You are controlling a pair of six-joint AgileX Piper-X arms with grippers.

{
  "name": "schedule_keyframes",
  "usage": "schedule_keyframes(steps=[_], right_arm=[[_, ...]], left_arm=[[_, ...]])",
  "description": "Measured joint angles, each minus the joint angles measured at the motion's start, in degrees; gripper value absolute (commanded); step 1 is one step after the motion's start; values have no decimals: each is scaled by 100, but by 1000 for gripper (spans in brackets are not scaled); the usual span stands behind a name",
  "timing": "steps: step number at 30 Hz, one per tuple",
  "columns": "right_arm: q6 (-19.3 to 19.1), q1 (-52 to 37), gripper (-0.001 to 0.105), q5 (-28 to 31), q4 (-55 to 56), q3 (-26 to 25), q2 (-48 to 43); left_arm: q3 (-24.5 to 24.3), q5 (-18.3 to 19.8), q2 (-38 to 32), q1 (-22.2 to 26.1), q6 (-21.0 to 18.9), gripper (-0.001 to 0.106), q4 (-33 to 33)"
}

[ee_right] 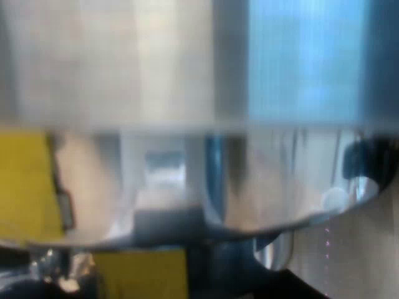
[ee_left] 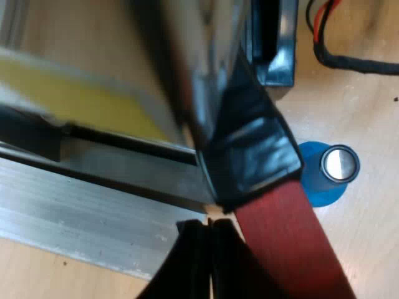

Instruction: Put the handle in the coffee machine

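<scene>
The handle (ee_left: 252, 146), dark with a red end (ee_left: 283, 249), lies close against the coffee machine's (ee_left: 187, 56) shiny metal front. The left pincer (ee_left: 207, 229) has its two black fingers pressed together, just beside the red end. A blue tamper (ee_left: 330, 171) stands on the wooden desk (ee_left: 368, 237) near the handle.

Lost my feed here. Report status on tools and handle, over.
Left tool shut, tips beside the handle. Handle at the machine front, red end nearest the tool. Blue tamper stands on the table nearby, not blocking.
</scene>
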Motion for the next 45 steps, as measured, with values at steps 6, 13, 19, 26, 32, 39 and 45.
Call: schedule_keyframes(steps=[6, 13, 19, 26, 32, 39, 45], right_arm=[[-129, -10, 31, 8, 0, 0, 0], [-170, -10, 31, 36, 12, -17, 0], [-192, -26, 31, 67, 33, -29, 0], [-192, -26, 31, 71, 40, -29, 0], [-202, -26, 31, 71, 68, -29, 0], [-156, -26, 31, 61, 162, 94, -52], [-7, 24, 31, 25, 322, 248, -178]], left_arm=[[-8, -135, -40, -171, -200, 0, 0], [42, -151, -70, -216, -276, 0, 2], [233, -185, -156, -251, -302, 0, -164], [245, -140, -173, -260, -310, 0, -208], [253, -140, -173, -260, -325, 0, -220], [275, -99, -187, -260, -325, 0, -261], [275, -99, -187, -260, -325, 0, -257]])
